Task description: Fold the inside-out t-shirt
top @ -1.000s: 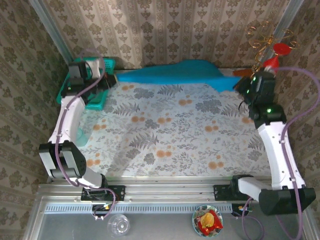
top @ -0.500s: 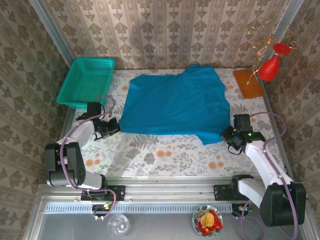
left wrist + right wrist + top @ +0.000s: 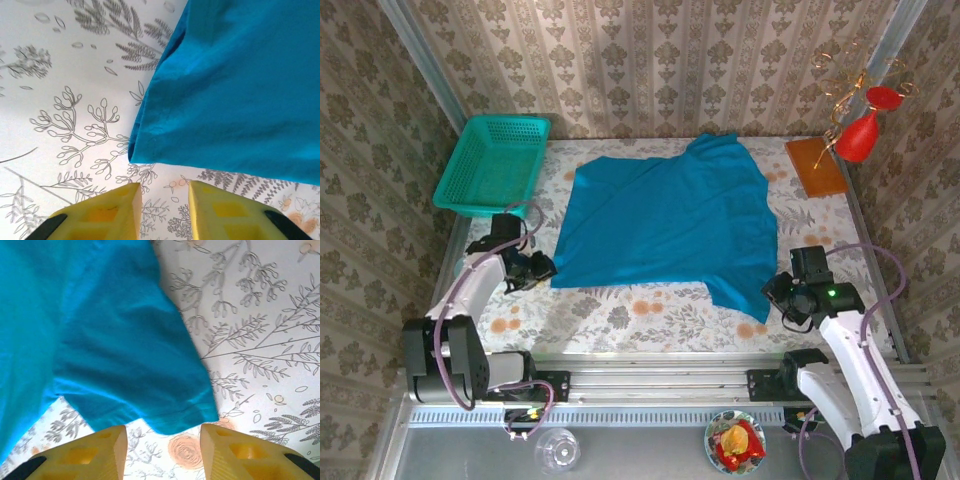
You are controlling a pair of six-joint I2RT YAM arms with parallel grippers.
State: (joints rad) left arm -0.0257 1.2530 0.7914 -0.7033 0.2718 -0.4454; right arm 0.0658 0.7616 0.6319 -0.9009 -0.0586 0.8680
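Inside-out t-shirt [image 3: 665, 225] lies spread flat; left tool [image 3: 162, 194] and right tool [image 3: 162, 434] apart, seemingly empty.

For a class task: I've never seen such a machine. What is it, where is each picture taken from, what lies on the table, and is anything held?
Two robot arms are bolted at the near edge of the table. The top view looks down from above; the other two come from cameras on each wrist, yellow fingers at the bottom. A blue t-shirt lies spread on the flowered table, a teal basket at its far left corner. The left gripper and right gripper are open beside the shirt's near corners, holding nothing.
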